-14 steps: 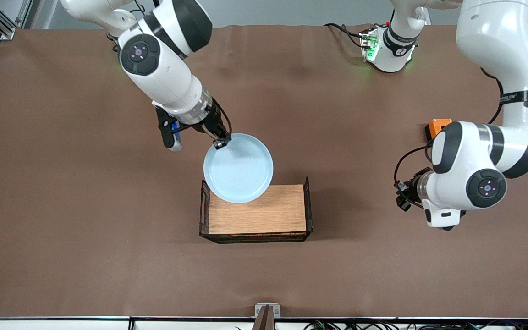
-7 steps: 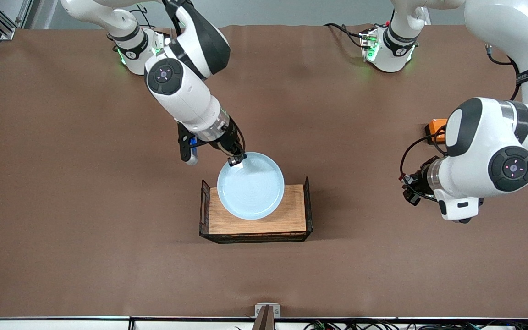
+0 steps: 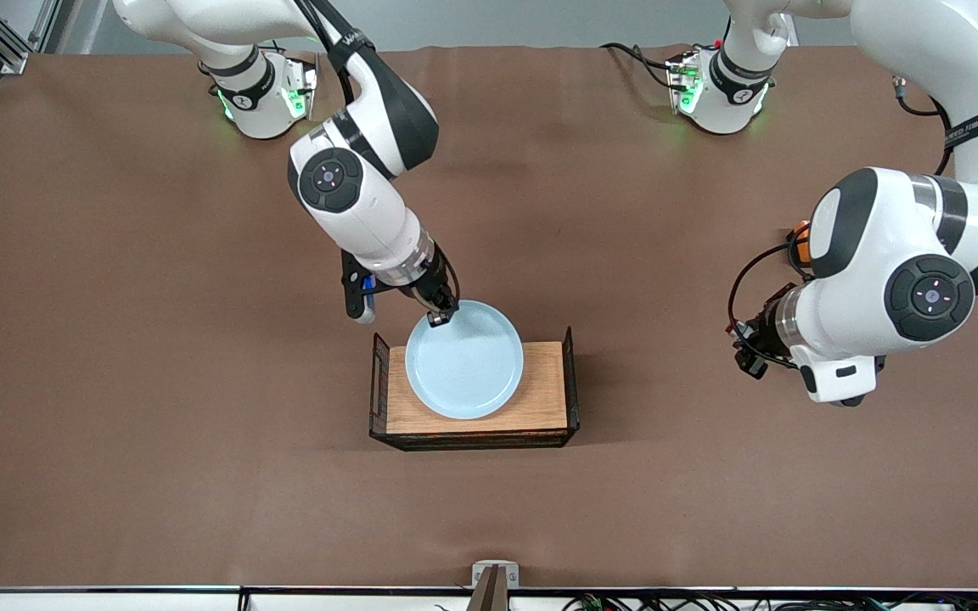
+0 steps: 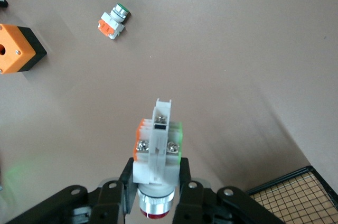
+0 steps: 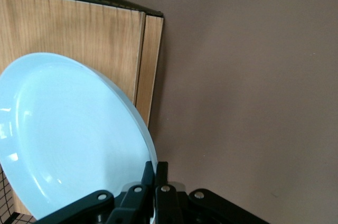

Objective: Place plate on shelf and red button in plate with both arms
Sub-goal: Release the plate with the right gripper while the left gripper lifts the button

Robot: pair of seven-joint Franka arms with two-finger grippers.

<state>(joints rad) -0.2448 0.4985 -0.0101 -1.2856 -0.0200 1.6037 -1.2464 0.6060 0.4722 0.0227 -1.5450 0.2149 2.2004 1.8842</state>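
Observation:
The pale blue plate (image 3: 464, 360) hangs low over the wooden tray (image 3: 540, 407), covering most of the half toward the right arm's end. My right gripper (image 3: 440, 319) is shut on the plate's rim at the edge nearest the robots. The right wrist view shows its fingers (image 5: 160, 173) pinching the rim of the plate (image 5: 68, 134) above the tray (image 5: 79, 34). My left gripper (image 3: 745, 350) is up over bare table toward the left arm's end. In the left wrist view it (image 4: 156, 176) is shut on the red button (image 4: 156, 145).
The tray has black wire sides (image 3: 571, 373); one corner shows in the left wrist view (image 4: 298, 192). An orange box with a hole (image 4: 16, 49) and a small white piece with a green top (image 4: 114, 20) lie on the table; the box is mostly hidden by the left arm (image 3: 801, 241).
My right gripper has carried the plate toward the front camera and lower, from the tray's edge to over the tray. My left arm has shifted slightly, still holding the red button.

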